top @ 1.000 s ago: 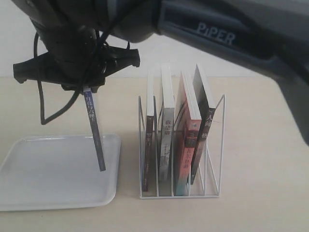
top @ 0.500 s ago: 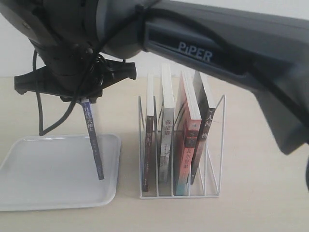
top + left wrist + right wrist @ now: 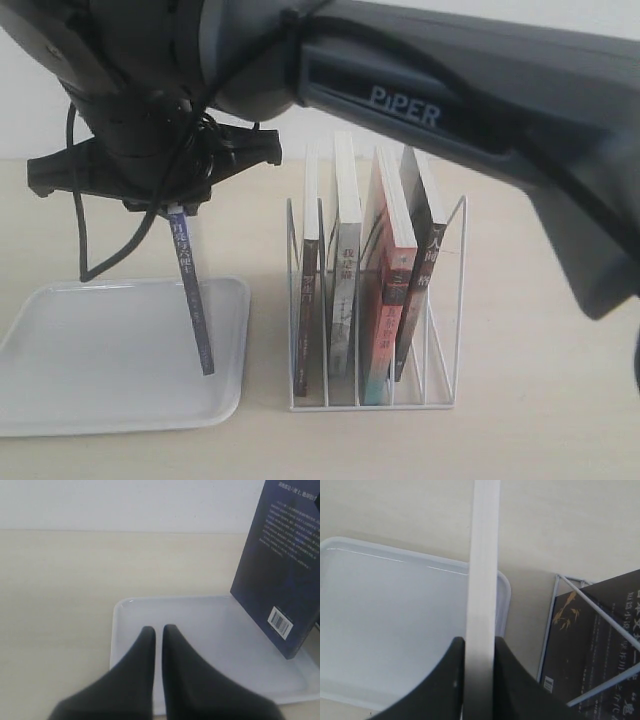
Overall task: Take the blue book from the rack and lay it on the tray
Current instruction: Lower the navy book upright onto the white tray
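Observation:
The blue book [image 3: 193, 300] hangs nearly upright, spine toward the exterior camera, with its lower end over the right part of the white tray [image 3: 90, 350]. My right gripper [image 3: 178, 207] has reached across to the left and is shut on the book's top. In the right wrist view its fingers clamp the white page edges of the book [image 3: 484, 555] at the right gripper [image 3: 479, 642]. The left wrist view shows the book's navy back cover [image 3: 280, 565] with a barcode above the tray [image 3: 200, 625]. I cannot tell whether the book touches the tray. My left gripper [image 3: 158, 629] is shut and holds nothing, short of the tray.
The white wire rack [image 3: 370, 405] stands right of the tray and holds several upright books, among them a red-and-teal-spined one [image 3: 385, 320] and a black one [image 3: 415, 290]. The rack's wires [image 3: 547, 630] lie close to the tray's corner. A black cable [image 3: 90, 240] dangles above the tray.
Over the last second the right gripper lowered the blue book a little toward the tray. In the last half second almost nothing moved.

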Robot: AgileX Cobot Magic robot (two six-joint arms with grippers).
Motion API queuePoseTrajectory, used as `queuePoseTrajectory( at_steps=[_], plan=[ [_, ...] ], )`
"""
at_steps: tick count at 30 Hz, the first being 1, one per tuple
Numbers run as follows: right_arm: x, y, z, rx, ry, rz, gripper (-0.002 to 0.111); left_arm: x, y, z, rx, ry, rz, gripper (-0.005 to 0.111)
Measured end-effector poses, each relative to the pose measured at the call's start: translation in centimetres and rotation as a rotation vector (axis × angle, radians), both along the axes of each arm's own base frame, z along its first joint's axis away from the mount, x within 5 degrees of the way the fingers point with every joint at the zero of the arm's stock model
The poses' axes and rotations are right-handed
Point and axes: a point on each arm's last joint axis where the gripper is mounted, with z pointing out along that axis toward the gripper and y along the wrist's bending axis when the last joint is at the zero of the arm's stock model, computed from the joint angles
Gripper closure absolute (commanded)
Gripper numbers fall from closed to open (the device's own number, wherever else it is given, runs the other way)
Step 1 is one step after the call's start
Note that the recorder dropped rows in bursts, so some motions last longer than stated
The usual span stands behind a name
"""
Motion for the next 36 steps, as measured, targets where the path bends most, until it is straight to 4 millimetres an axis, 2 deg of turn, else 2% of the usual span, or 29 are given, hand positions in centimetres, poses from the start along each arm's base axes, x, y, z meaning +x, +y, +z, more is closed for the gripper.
queuePoseTrajectory(
  at_steps=[17, 25, 31, 36],
  plan=[
    [-0.7, -0.5, 1.9, 0.043, 0.012, 0.034, 0.109, 0.0, 0.0, 0.0, 0.000, 0.000, 0.000, 0.102],
    [-0.8, -0.8, 0.4, -0.003, 0.035, 0.021, 0.109, 0.0, 0.0, 0.0, 0.000, 0.000, 0.000, 0.102],
    [-0.8, -0.8, 0.4, 0.002, 0.039, 0.009, 0.109, 0.0, 0.0, 0.0, 0.000, 0.000, 0.000, 0.102],
    [-0.9, -0.4, -0.1, -0.018, 0.015, 0.003, 0.103, 0.0, 0.0, 0.0, 0.000, 0.000, 0.000, 0.102]
  ],
)
